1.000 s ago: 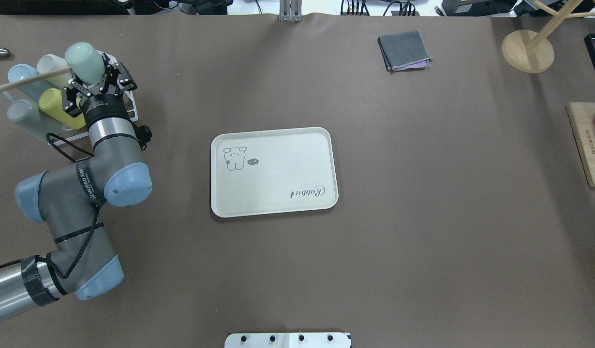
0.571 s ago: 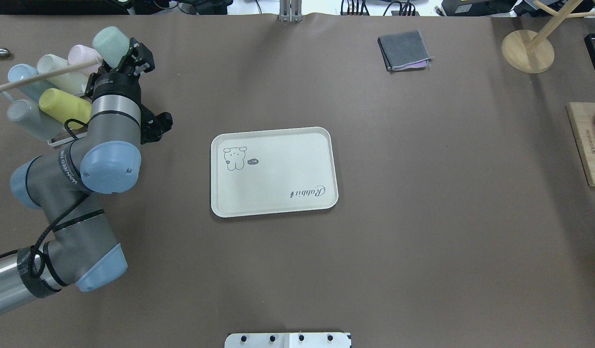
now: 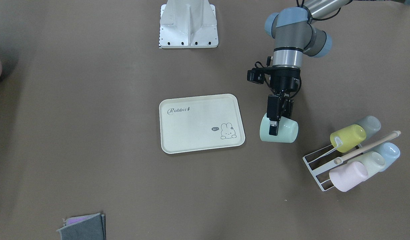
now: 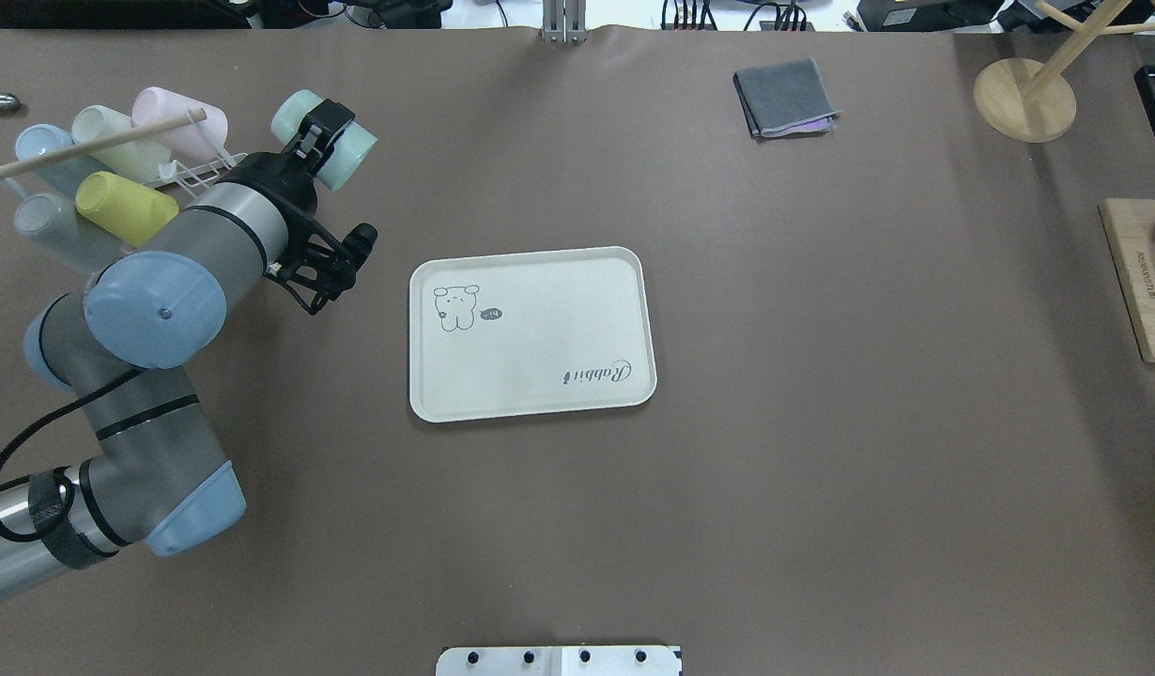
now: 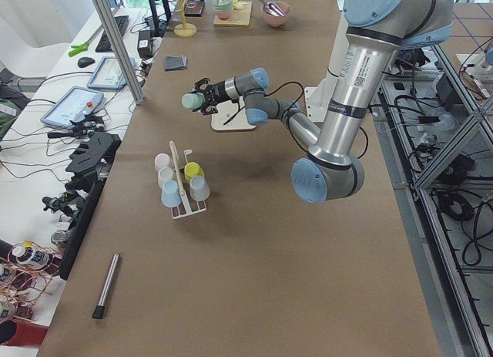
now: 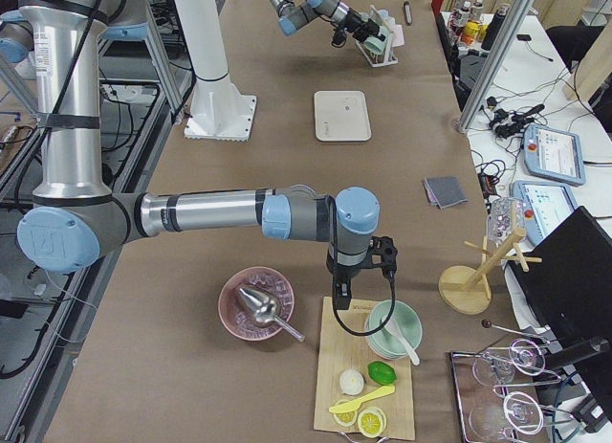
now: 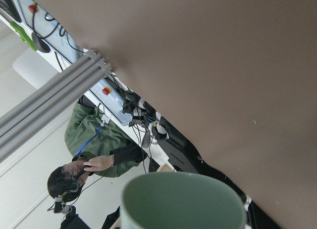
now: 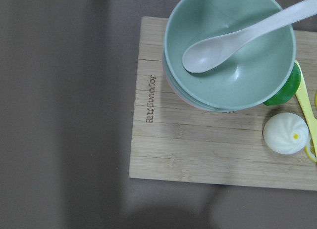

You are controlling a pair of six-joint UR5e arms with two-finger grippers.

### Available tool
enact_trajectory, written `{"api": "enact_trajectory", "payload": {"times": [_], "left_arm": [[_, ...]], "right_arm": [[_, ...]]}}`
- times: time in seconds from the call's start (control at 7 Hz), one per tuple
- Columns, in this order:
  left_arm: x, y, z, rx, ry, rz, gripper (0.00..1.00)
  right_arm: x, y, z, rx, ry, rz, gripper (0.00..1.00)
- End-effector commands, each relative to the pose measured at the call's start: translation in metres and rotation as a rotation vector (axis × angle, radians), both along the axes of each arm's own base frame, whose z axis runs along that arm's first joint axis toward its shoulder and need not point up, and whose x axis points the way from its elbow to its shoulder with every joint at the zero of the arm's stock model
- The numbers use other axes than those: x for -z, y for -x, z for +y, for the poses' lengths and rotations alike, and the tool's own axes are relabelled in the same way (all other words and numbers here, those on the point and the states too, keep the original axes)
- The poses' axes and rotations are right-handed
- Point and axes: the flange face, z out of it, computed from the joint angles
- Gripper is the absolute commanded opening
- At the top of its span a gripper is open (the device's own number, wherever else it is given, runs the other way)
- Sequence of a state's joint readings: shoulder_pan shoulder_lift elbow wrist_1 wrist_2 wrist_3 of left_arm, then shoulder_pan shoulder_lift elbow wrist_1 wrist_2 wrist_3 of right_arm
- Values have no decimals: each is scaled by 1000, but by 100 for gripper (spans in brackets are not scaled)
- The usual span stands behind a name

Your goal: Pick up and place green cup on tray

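Green cup [image 4: 350, 155] hangs in the air, clamped across its side by the left gripper [image 4: 319, 141], whose jaws are closed on it. Read the overhead view from left to right. First you have the wire rack [image 4: 202, 169] with the other cups. Next comes the held cup just to its right, clear of the worktop [image 4: 822, 422]. Last is the tray [image 4: 540, 319], well apart, further right and nearer the robot. The cup lies sideways, its long axis roughly level with the worktop. I judge you must carry it right and back toward the robot, then turn it upright before you set it down. Your left arm is much the nearer. The right gripper [image 6: 340, 295] sits far off by the wooden board [image 6: 337, 362], and you cannot tell whether its jaws are open or closed
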State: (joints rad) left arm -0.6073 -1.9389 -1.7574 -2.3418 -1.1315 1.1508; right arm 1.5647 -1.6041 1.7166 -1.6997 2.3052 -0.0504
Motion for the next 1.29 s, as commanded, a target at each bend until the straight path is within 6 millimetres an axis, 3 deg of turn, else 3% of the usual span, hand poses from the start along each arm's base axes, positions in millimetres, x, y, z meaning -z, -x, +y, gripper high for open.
{"api": "enact_trajectory", "payload": {"times": [0.0,0.29,0.71,1.0,1.14], "left_arm": [[15,-8,19,-140,133,407,29],[19,-16,30,-221,310,704,29],[23,-44,54,-323,813,1130,28],[36,-76,54,-418,930,1322,29],[30,-86,49,-458,917,1358,29]], "right_arm": [[-6,0,5,0,13,4,100],[-7,0,5,-1,15,4,100],[-9,0,5,-1,18,4,100],[-9,0,5,-1,20,4,100],[-9,0,5,-1,20,4,100]]}}
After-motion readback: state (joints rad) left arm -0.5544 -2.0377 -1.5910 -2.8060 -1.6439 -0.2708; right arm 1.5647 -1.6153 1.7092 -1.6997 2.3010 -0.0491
